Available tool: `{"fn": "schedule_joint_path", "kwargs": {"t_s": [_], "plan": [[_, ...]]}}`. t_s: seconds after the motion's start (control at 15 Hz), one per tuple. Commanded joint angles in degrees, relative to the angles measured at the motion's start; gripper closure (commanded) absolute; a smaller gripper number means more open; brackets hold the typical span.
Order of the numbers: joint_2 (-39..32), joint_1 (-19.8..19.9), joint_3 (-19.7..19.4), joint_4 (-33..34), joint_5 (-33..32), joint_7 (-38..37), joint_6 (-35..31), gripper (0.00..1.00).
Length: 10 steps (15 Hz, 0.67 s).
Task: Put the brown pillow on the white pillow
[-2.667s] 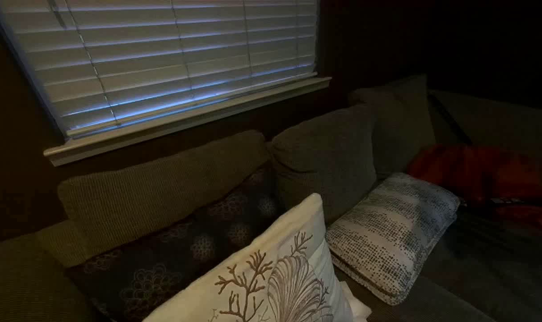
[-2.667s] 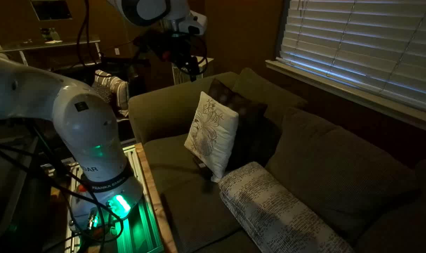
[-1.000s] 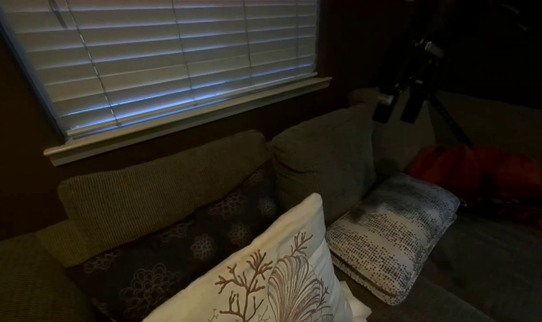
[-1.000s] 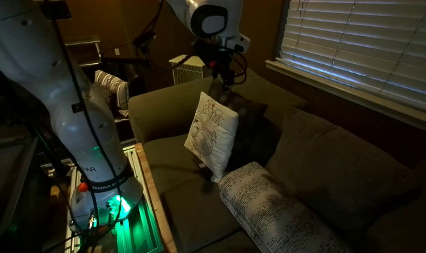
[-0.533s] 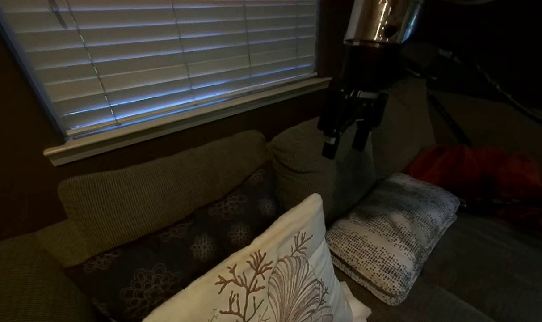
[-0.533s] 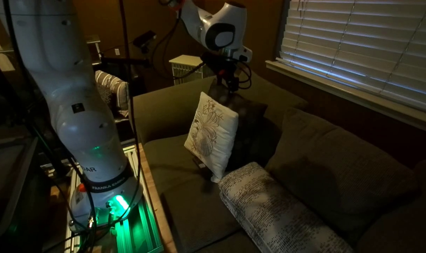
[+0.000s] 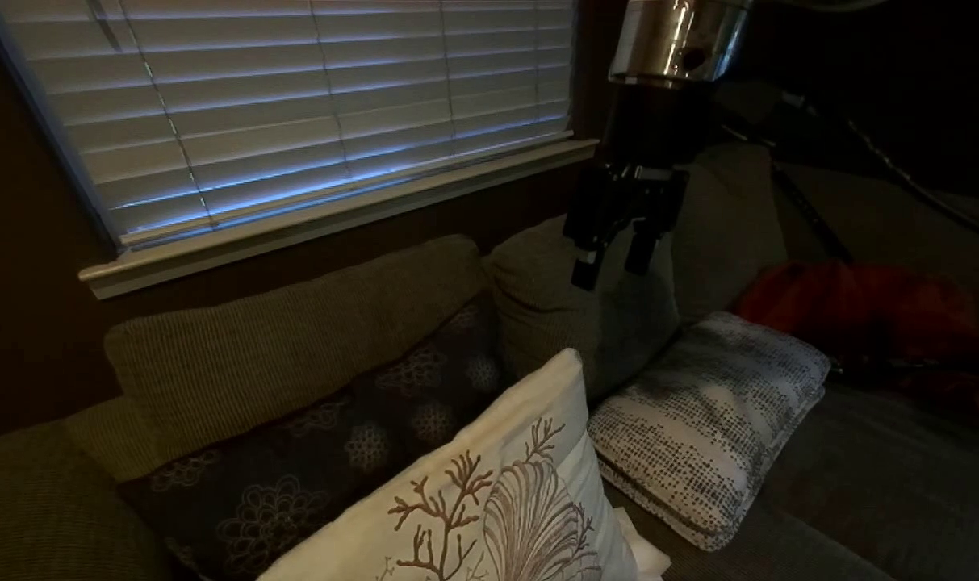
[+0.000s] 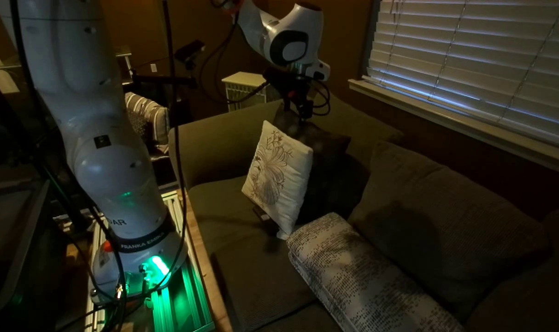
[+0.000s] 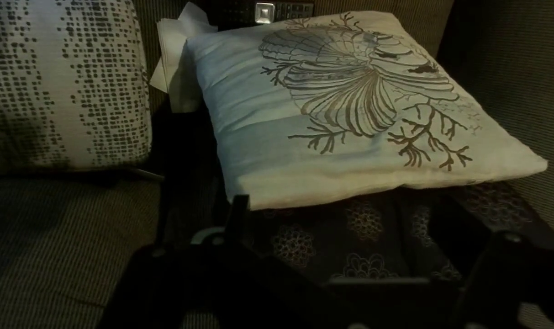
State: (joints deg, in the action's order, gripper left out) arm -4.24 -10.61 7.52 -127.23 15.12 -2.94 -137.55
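Note:
The dark brown pillow with pale round flower blotches (image 7: 392, 411) leans against the couch back, partly hidden behind the cream embroidered pillow. It also shows in an exterior view (image 8: 327, 143) and in the wrist view (image 9: 320, 237). The pale grey-white pillow with dotted stripes (image 7: 711, 420) lies flat on the seat; it also shows in an exterior view (image 8: 353, 263) and at the left of the wrist view (image 9: 62, 82). My gripper (image 7: 611, 270) is open and empty, pointing down. In the wrist view its fingers (image 9: 343, 205) are wide apart, with the brown pillow below and between them.
The cream pillow with brown embroidery (image 9: 350, 105) stands tilted before the brown one. Olive back cushions (image 8: 450, 221), a window sill (image 7: 336, 210) and the couch arm (image 8: 214, 143) surround them. A remote (image 9: 286, 9), white paper (image 9: 181, 59) and red cloth (image 7: 868, 315) lie on the couch.
My gripper has come over the couch from beside it and lowered towards the brown pillow's top. Over the last half second it has moved only slightly. The pillows have not moved.

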Motion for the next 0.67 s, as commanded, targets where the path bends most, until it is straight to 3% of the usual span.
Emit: {"fn": "schedule_joint_path", "kwargs": {"t_s": [0.0, 0.2, 0.6], "plan": [[-1.5, 0.7, 0.6, 1.6, -0.5, -0.6, 1.3, 0.00], [-4.9, 1.1, 0.7, 4.8, 1.1, 0.9, 2.6, 0.00], [-13.5, 0.5, -0.4, 13.4, -3.3, -7.3, 3.4, 0.00]]}}
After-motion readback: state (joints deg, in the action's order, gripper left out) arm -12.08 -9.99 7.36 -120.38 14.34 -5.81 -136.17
